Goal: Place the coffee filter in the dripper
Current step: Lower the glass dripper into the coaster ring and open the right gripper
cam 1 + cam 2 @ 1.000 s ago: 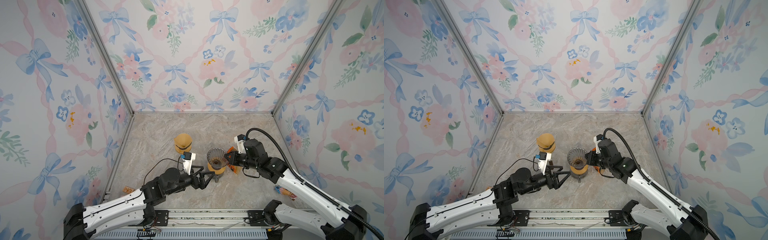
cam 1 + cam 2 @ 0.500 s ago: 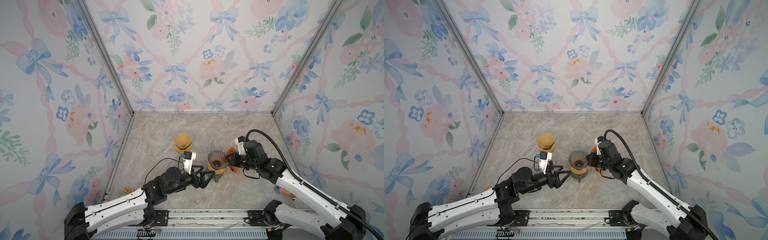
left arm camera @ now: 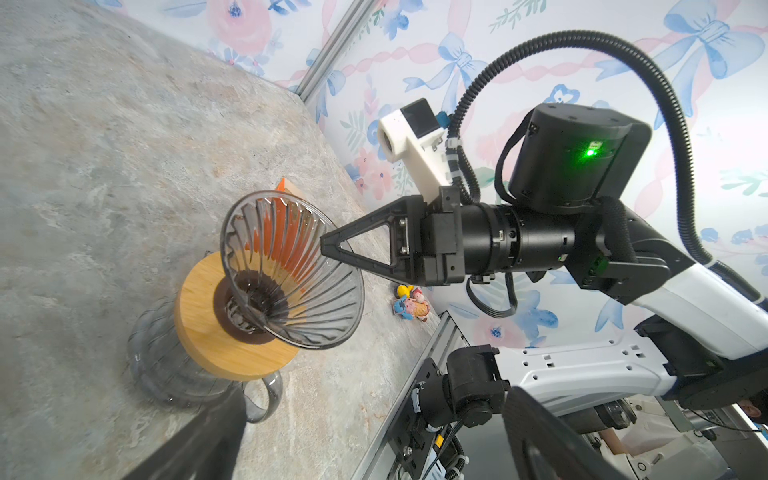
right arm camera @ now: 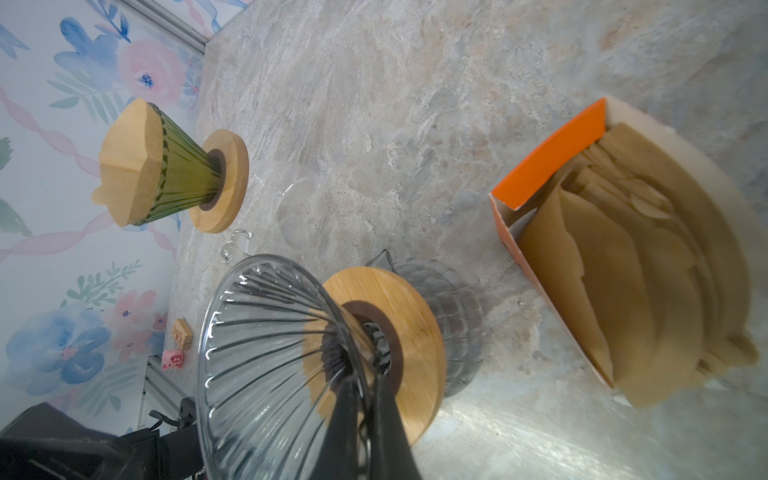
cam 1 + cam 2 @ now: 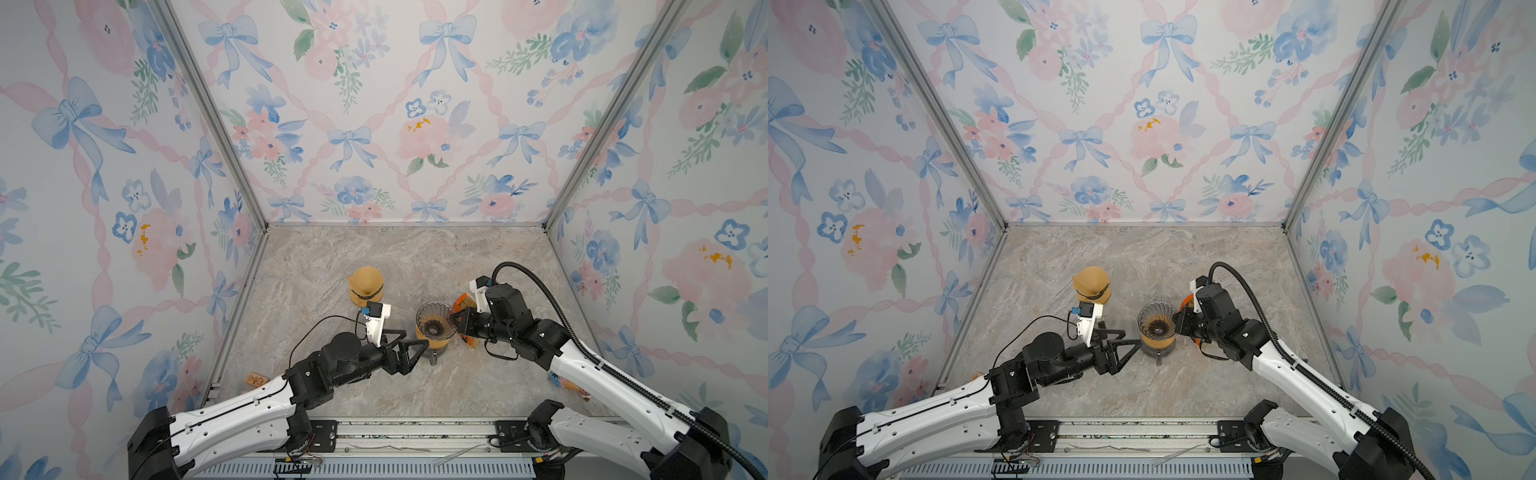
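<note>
A clear ribbed glass dripper (image 5: 434,322) (image 5: 1156,322) (image 3: 291,270) (image 4: 257,353) sits on a wood collar atop a glass carafe (image 3: 166,365) mid-table. My right gripper (image 5: 453,322) (image 5: 1177,323) (image 3: 323,246) (image 4: 365,399) is shut on the dripper's right rim, with the glass wall between its fingers. Brown coffee filters (image 4: 623,270) stand stacked in an orange box (image 5: 461,301) (image 5: 1185,301) just behind that gripper. My left gripper (image 5: 417,338) (image 5: 1132,337) (image 3: 374,399) is open and empty, held in the air to the left of the dripper.
A second, green dripper (image 4: 183,174) holding a brown filter (image 5: 365,284) (image 5: 1091,282) stands on its own carafe at the back left. A small wooden block (image 5: 255,379) lies by the left wall. A small colourful toy (image 5: 569,384) (image 3: 411,307) lies under the right arm.
The right wrist has sunk slightly at the dripper's rim. The dripper has moved down slightly with it; the left arm has not visibly moved.
</note>
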You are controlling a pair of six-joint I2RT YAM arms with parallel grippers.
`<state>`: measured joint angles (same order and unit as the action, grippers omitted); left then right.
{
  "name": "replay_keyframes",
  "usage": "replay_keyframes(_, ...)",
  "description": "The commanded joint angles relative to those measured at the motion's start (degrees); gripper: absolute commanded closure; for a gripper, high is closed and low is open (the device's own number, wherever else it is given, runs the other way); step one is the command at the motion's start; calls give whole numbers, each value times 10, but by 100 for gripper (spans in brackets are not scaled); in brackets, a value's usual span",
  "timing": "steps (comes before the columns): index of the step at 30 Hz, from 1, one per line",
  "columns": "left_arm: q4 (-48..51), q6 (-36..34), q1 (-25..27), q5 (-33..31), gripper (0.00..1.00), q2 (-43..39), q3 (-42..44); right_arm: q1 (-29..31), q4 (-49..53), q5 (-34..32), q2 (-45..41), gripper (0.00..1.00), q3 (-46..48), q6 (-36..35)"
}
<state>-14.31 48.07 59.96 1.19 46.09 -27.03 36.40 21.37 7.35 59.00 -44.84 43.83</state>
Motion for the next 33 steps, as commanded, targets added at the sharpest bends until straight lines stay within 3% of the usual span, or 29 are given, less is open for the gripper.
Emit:
replay_keyframes(1,-12,0,-4,8,2,-3,12,-5,-23,9,-2,96,7,6)
replay_keyframes(33,-12,6,-6,5,2,-13,28,-6,-32,10,10,95,19,9)
